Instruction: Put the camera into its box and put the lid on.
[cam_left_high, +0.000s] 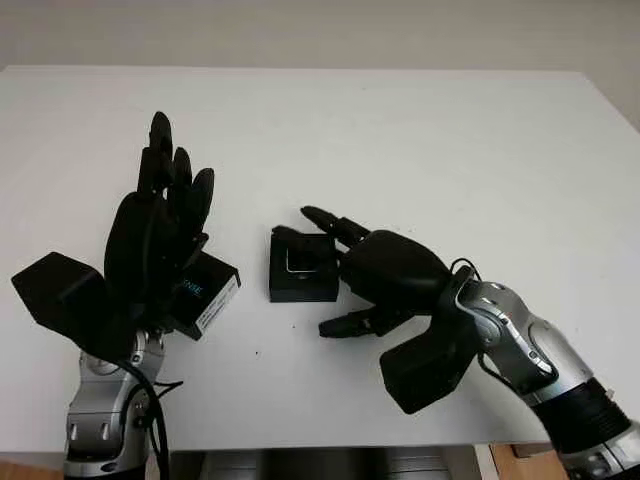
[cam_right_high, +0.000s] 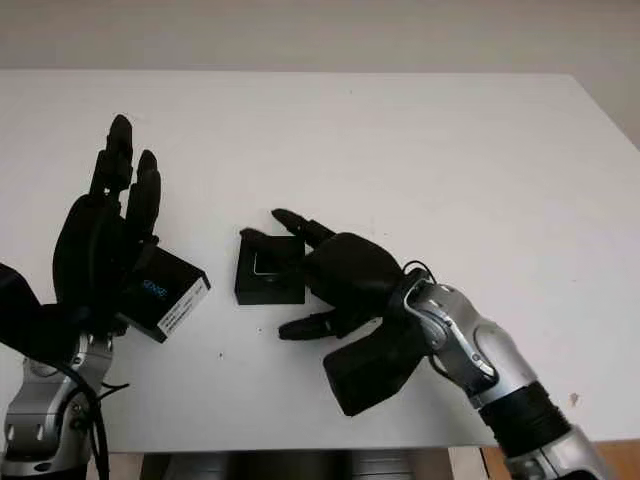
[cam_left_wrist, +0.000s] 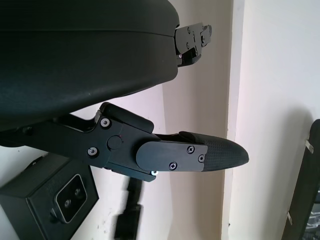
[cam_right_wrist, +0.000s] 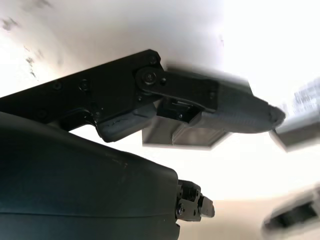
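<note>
White table (cam_left_high: 420, 130) bears a black square box (cam_left_high: 302, 266); right hand (cam_left_high: 385, 270) fingers loosely touch it.

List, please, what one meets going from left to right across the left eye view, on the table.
Left hand, raised above the table's left side → black lid with a white label → open black box with the camera inside → right hand, its fingers at the box.

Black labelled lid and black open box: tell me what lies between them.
Bare white table separates the black labelled lid from the black open box, seen in both eye views.
</note>
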